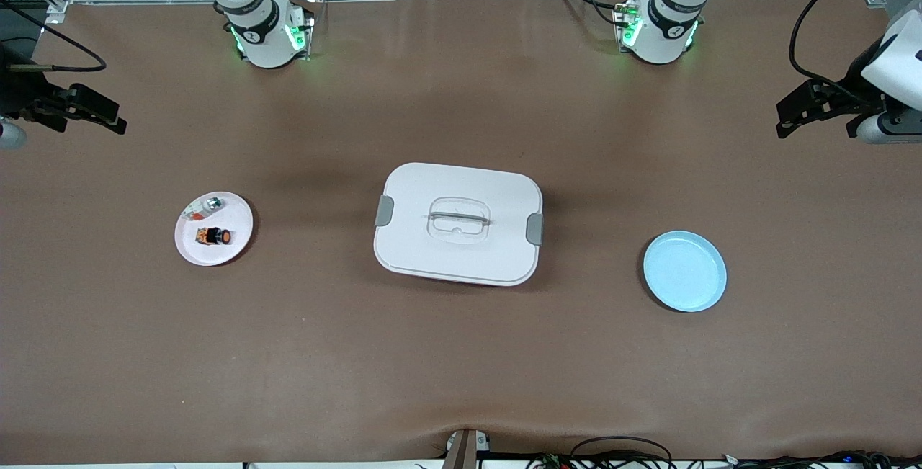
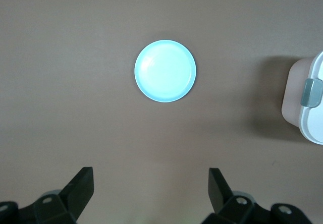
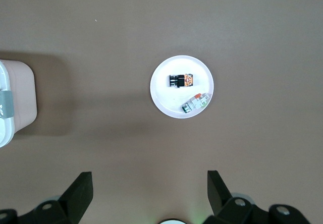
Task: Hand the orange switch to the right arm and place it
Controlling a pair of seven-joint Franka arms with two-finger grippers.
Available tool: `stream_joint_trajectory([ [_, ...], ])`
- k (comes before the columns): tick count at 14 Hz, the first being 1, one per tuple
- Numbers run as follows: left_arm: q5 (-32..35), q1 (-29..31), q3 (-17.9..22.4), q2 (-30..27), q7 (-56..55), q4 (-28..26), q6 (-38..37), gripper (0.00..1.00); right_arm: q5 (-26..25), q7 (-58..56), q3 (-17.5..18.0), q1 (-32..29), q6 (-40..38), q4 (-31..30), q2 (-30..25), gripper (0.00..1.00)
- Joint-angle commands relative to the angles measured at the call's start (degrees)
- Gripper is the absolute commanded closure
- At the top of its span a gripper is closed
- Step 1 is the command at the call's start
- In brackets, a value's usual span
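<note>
Brown matting covers the whole table [image 1: 461,368]. The orange switch [image 1: 215,236], a tiny black-bodied push-button with a round orange cap, lies on its side on a small white round plate [image 1: 238,242] toward the right arm's end of the table. Just beside it on that plate, farther from the front camera, lies a small silver-and-white part with a red-orange bit [image 1: 202,208].

Right gripper [image 3: 146,188]: fingers spread wide, nothing between them, hanging high over the bare matting near the white plate. Left gripper [image 2: 150,186]: likewise spread and empty, high over the matting near the light blue round plate [image 1: 684,271] toward the left arm's end.

Step in hand, as judged: none begun; the switch is untouched and both arms hang high over their ends of the table. The switch sits at the right arm's end, so the right gripper looks best placed to reach it, whatever the task wording implies. The next move calls for a descent over the white plate and jaws aligned across the black body, clear of the neighbouring part.

Count: two plates (one white, one blue), one switch, one silver-and-white part, one white lidded rectangular box with grey latches [image 1: 458,223] mid-table, two arms.
</note>
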Motion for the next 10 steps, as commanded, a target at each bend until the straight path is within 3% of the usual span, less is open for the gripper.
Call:
stream_joint_trajectory([
  [1, -0.8, 0.1, -0.2, -0.9, 1.3, -0.4, 0.2, 0.0, 0.3, -0.8, -0.2, -0.1, 0.4, -1.1, -1.4, 0.0],
  [10, -0.7, 0.3, -0.4, -0.8, 1.2, 0.5, -0.1, 0.0, 0.2, -2.3, -0.3, -0.2, 0.2, -0.7, -1.4, 0.0],
])
